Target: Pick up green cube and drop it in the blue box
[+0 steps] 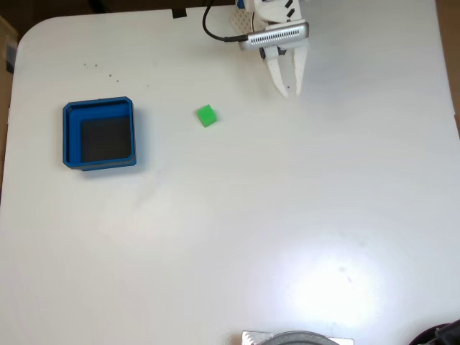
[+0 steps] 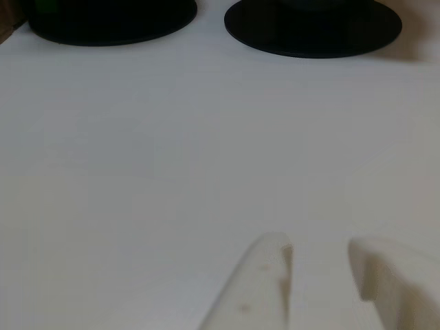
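A small green cube (image 1: 207,116) lies on the white table in the fixed view, left of centre near the top. To its left sits the blue box (image 1: 70,136), a square tray with a dark floor and nothing in it. My white gripper (image 1: 290,90) hangs at the top of that view, to the right of the cube and apart from it, fingers pointing down the picture with a narrow gap and nothing between them. In the other view the two white fingers (image 2: 258,282) rise from the bottom edge, slightly apart over bare table.
The white table (image 1: 237,230) spreads wide below the cube and box. A black cable (image 1: 210,25) loops beside the arm at the top. Two dark round bases (image 2: 313,27) stand at the far edge in the other view. A grey round object (image 1: 296,338) sits at the bottom edge.
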`<control>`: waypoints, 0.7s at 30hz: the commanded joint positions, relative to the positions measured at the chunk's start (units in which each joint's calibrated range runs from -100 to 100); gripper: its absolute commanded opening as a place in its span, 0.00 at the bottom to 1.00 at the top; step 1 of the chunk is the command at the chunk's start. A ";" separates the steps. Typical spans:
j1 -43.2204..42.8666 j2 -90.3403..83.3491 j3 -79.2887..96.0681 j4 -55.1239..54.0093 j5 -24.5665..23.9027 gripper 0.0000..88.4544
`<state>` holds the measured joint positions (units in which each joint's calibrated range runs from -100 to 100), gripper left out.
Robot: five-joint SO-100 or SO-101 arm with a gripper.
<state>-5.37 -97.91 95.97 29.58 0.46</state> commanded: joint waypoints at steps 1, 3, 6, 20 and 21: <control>-0.20 -1.25 -0.46 -0.92 -0.05 0.03; -0.20 -1.25 -0.46 -0.92 -0.05 0.03; -0.20 -1.25 -0.46 -0.92 -0.05 0.03; 1.47 -1.17 -0.55 -0.92 0.15 0.03; 1.86 -1.00 -0.55 -0.92 0.15 0.03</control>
<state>-4.87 -97.91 95.97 29.58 0.46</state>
